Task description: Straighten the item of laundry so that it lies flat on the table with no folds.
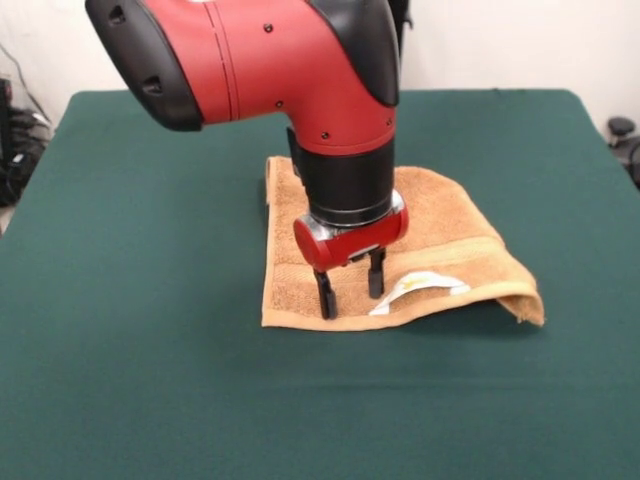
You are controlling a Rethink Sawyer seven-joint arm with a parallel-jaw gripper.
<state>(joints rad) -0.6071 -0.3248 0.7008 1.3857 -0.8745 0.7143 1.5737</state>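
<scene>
The tan-orange terry towel (440, 235) lies near the middle of the dark green table (150, 330). Its near right part is folded over, with the corner (525, 300) curled up off the cloth. A woven band runs near the near edge, and a white label with a yellow mark (420, 287) lies on top there. My gripper (350, 295) comes straight down from the red and black arm over the towel's near left part. Its two black fingers (326, 295) are apart, tips at the towel's surface, with nothing between them.
The green table stretches wide on all sides of the towel. Dark cables and equipment (15, 140) sit off the table's left edge, and a dark object (625, 135) off its right edge.
</scene>
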